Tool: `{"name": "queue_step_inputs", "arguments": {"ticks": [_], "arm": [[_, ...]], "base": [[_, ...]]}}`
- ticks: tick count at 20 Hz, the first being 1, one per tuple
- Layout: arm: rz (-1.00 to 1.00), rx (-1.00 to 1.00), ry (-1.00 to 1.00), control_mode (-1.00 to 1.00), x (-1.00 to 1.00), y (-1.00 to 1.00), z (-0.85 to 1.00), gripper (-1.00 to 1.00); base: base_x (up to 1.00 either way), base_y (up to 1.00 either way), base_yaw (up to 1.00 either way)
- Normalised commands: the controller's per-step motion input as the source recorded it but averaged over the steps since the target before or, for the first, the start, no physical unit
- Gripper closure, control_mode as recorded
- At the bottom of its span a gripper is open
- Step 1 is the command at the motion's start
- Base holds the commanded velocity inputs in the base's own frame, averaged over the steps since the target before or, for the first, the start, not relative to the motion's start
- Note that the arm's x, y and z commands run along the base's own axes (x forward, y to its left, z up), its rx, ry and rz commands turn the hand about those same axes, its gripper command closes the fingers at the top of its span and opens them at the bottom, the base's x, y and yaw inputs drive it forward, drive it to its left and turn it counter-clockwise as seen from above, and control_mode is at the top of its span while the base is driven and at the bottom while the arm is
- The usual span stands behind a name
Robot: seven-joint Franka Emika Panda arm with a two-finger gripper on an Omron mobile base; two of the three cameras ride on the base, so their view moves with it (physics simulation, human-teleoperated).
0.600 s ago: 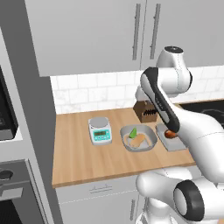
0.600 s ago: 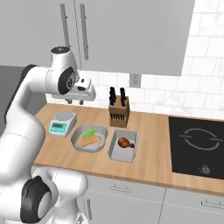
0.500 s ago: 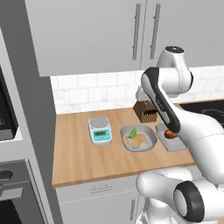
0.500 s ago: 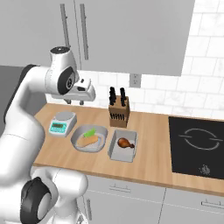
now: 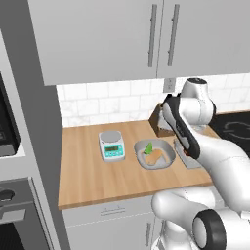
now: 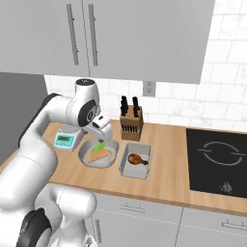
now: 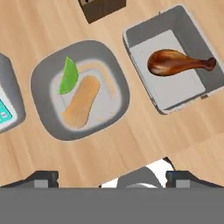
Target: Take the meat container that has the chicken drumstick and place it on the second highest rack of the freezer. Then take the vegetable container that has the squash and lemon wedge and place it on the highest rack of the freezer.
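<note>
Inside meat container [image 7: 170, 65], drumstick [image 7: 175, 62] crosswise (hand view)

Even bright rendered light, faint soft shadows, slight pixel blur.

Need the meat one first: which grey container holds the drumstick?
The rectangular container with the brown drumstick; the rounded container holds squash and a green wedge.

Your arm is folded forward at the elbow, wrist pitched down. Gripper [image 7: 111, 177] faces straight down, jaws spread wide, nothing between the fingertips [image 7: 43, 176].
</note>
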Motion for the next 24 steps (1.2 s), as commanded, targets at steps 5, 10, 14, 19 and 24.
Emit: {"name": "queue_step_inputs", "arguments": {"ticks": [5, 10, 14, 19, 24], "arm": [[-0.57, 0.15, 0.12, -1.00, 0.61, -0.15, -0.96, -1.00], [-0.20, 0.00, 0.13, -1.00, 0.12, 0.00, -0.67, -1.00], [-0.16, 0.00, 0.20, -1.00, -0.01, 0.00, -0.80, -1.00], [-0.07, 0.00, 0.00, -1.00, 0.09, 0.00, -0.35, -1.00], [-0.07, 0.00, 0.00, -1.00, 0.01, 0.00, -0.38, -1.00]], "base": [[0.00, 0.00, 0.00], [0.00, 0.00, 0.00], [0.00, 0.00, 0.00], [0.00, 0.00, 0.00], [0.00, 0.00, 0.00]]}}
